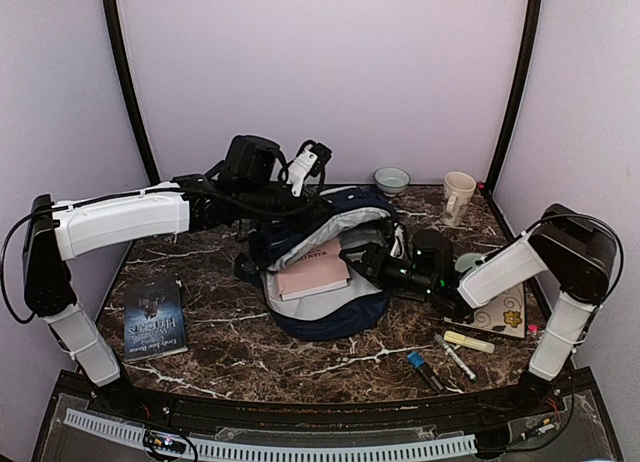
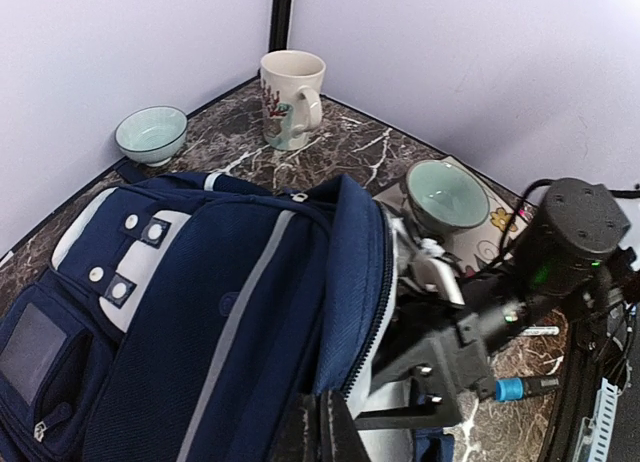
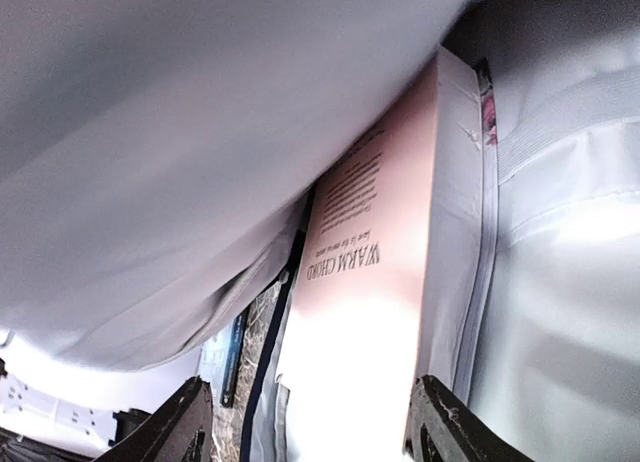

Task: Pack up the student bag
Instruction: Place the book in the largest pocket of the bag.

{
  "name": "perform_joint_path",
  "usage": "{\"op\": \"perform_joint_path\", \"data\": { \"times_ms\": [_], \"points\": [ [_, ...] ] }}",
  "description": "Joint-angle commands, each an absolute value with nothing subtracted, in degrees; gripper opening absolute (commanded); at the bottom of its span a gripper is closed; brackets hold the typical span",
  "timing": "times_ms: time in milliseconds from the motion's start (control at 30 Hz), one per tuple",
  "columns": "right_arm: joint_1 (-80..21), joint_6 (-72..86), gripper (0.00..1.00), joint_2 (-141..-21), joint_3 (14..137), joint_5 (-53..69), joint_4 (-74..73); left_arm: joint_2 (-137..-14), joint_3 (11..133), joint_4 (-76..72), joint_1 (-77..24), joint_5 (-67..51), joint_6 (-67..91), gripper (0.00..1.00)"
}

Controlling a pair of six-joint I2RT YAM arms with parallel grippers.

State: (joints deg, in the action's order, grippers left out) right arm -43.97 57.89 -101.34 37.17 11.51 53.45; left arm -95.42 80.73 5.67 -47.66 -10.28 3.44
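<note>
1. While the left gripper (image 2: 322, 427) is clenching the upper flap of the student bag (image 1: 330, 317), it is lifting that flap so the mouth is gaping toward the right arm.
2. The bag is lying in the middle of the marble table (image 1: 230, 352), front pocket facing the back wall, pale lining showing at the opening.
3. The right gripper (image 3: 315, 422) is sitting at the bag's mouth with its jaws spread, one on either side of the pink paperback (image 3: 370, 272); they are not clamping it as far as the wrist view shows.
4. The paperback is resting inside the main compartment against the lining, its near end lying inside the rim, so judging by this it is wholly in.
5. Holding the flap high is likely giving the right arm room to work without snagging the zipper edge.
6. Waiting outside the bag:
   - a dark paperback (image 1: 153, 317) on the left of the table
   - a highlighter (image 1: 468, 341) and a blue-capped marker (image 1: 416, 360) near the right arm's base
   - a floral notebook (image 1: 505, 315) just beyond them
7. A mug (image 1: 459, 195) and a small bowl (image 1: 392, 179) are standing by the back wall, well apart from the bag's mouth.
8. Judgement: packing is under way, with several items not yet in.
</note>
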Motion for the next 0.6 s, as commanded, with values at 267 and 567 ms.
{"op": "perform_joint_path", "data": {
  "times_ms": [267, 567],
  "points": [
    [-45.8, 44.2, 0.69, -83.5, 29.9, -1.9, 42.1, -101.5, 82.0, 1.7, -41.6, -12.8, 3.3, 0.0],
    [-45.7, 38.3, 0.69, -72.7, 25.4, -8.3, 36.8, -107.0, 80.8, 0.5, -39.9, -22.1, 4.2, 0.0]
  ]
}}
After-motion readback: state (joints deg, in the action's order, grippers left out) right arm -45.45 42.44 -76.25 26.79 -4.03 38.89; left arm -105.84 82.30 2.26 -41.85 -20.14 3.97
